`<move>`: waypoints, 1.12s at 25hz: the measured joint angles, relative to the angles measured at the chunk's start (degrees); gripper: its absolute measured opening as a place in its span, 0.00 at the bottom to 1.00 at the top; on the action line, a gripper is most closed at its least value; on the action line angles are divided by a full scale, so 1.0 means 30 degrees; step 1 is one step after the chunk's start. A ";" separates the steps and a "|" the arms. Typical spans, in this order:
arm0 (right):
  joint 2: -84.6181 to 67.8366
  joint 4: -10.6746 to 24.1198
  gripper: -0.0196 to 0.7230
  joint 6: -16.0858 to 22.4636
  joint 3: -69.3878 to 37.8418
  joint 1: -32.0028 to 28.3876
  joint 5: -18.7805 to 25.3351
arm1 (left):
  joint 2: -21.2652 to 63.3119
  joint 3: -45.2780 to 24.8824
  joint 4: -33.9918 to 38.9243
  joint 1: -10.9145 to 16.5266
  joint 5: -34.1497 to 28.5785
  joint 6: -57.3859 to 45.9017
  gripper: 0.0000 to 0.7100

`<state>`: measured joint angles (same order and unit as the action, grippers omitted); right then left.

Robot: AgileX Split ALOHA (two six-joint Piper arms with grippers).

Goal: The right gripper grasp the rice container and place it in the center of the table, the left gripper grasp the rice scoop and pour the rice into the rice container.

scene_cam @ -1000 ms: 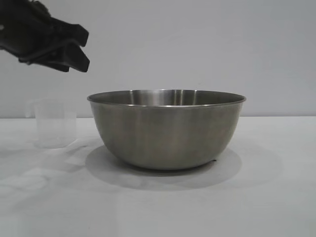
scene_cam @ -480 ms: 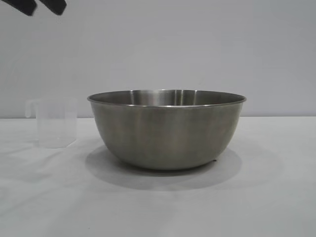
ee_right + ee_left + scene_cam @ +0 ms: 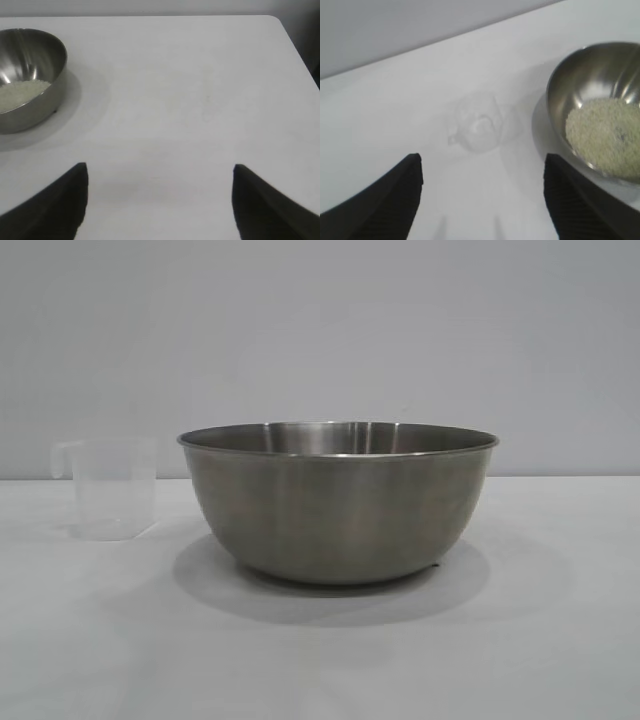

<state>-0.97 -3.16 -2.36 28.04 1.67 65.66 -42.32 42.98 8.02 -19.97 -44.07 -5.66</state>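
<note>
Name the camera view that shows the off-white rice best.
The left wrist view: the off-white rice lies as a broad patch inside the round stainless-steel bowl. The right wrist view catches only a sliver at the frame's edge. The exterior view, level with the bowl's wall, hides it.

no readable text, labels, numbers anywhere

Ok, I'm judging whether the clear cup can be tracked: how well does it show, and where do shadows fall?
Exterior view: small translucent plastic measuring cup faint but outlined; big steel bowl casts a soft shadow on the white table. Left wrist view: cup a blurred pale smudge.
</note>
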 joint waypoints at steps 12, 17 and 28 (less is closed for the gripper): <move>0.0000 0.0000 0.74 0.0000 0.0000 0.0000 0.0000 | 0.6392 -0.0496 -0.1062 0.0000 -0.7366 0.1562 0.64; 0.0000 0.0000 0.74 0.0000 0.0000 0.0000 0.0000 | 0.8945 -0.2611 -0.1541 0.0000 -0.7737 0.1689 0.64; 0.0000 0.0000 0.74 0.0000 0.0000 0.0000 0.0000 | 1.2706 -0.4951 -0.1898 0.0000 -0.7076 0.1721 0.64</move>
<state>-0.97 -3.16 -2.36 28.04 1.67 65.66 -4.20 28.13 2.32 -19.97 -65.30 -0.49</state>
